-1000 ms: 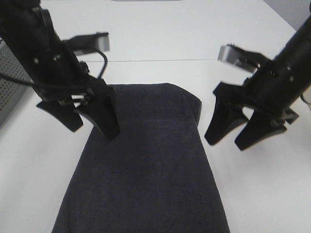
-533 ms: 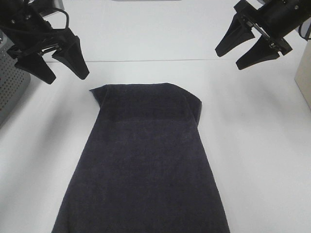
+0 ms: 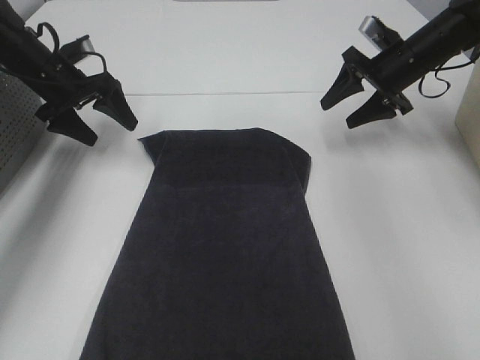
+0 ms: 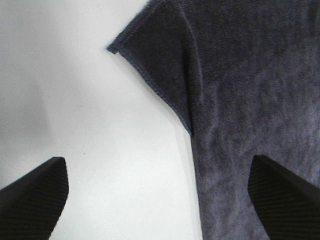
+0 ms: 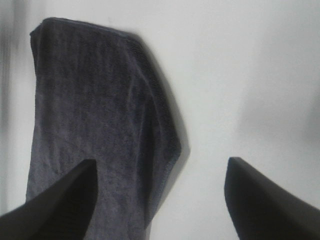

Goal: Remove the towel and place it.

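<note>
Both sets of jaws stand wide, empty — left gripper (image 3: 111, 133) hovers near the dark towel's (image 3: 225, 247) far-left corner, right gripper (image 3: 337, 115) farther off its far-right corner; the towel lies flat on the white table (image 3: 405, 247), untouched.

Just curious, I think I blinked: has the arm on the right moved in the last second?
Yes. The right gripper was beside the far right corner of the towel. It has pulled back beyond the towel's far edge, jaws open.
</note>
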You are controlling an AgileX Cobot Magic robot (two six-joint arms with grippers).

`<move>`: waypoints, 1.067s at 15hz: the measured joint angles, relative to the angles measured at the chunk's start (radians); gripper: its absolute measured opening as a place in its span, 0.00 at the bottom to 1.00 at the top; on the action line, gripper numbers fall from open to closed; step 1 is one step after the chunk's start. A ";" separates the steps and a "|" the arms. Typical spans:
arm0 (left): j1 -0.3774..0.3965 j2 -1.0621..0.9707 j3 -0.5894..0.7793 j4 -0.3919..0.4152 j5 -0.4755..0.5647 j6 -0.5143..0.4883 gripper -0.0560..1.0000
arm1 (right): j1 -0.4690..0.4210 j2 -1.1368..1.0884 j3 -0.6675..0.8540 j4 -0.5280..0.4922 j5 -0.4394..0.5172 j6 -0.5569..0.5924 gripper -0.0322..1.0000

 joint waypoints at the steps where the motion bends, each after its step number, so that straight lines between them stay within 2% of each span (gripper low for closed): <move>1: 0.000 0.034 -0.026 -0.002 0.000 0.000 0.92 | 0.000 0.024 -0.002 0.002 0.001 0.000 0.70; 4: 0.000 0.088 -0.048 -0.022 -0.023 0.000 0.92 | 0.000 0.083 -0.002 0.007 0.001 -0.004 0.70; 9: -0.001 0.091 -0.053 -0.038 -0.164 0.001 0.92 | 0.001 0.119 -0.004 0.017 0.002 -0.008 0.70; 16: -0.042 0.126 -0.070 -0.097 -0.168 0.008 0.92 | 0.080 0.141 -0.014 0.051 0.015 -0.009 0.70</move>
